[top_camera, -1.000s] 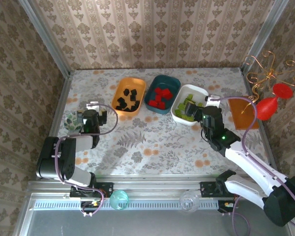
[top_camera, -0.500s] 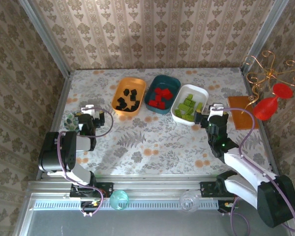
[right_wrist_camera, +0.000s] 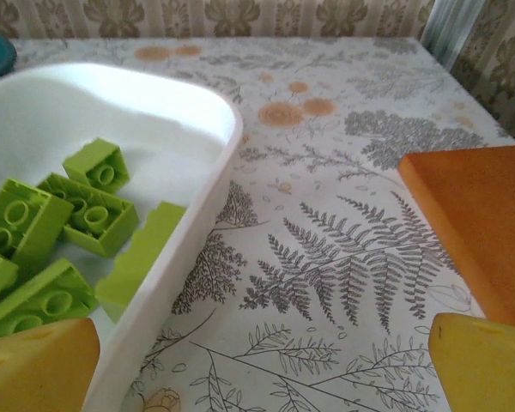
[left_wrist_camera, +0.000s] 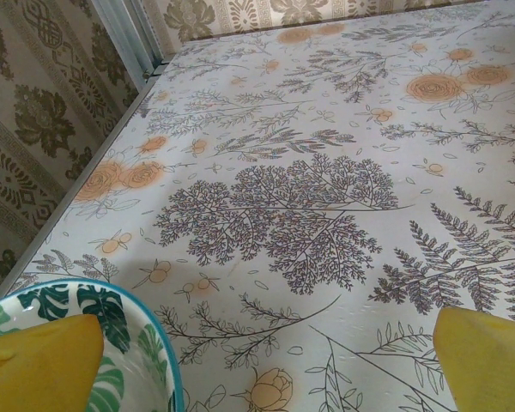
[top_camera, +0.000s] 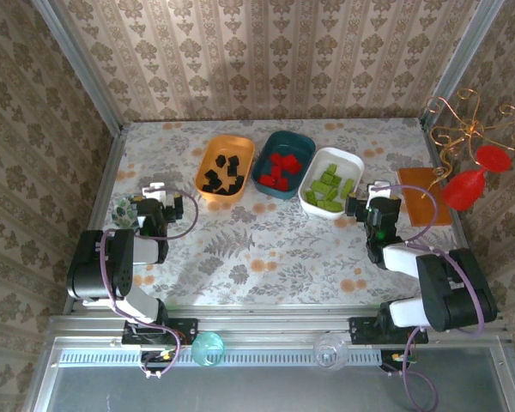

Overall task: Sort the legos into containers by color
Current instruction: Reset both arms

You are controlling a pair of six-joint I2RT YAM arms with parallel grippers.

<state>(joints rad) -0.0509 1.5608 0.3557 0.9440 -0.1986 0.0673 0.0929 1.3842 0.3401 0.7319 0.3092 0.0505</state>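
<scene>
1. A floral-printed table [left_wrist_camera: 326,172] spans most of the frame.
2. 2 yellow fingertips [left_wrist_camera: 34,360] of the left gripper [left_wrist_camera: 266,369] sit in the lower corners, wide apart.
3. A leaf-patterned, blue-rimmed bowl [left_wrist_camera: 112,313] lies lower left, partly behind 1 fingertip.
4. A metal rail [left_wrist_camera: 124,34] edges the upper left.

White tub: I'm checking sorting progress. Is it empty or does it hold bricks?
Not empty. The white tub holds several lime-green bricks, lying loose on its floor in the right wrist view.
</scene>
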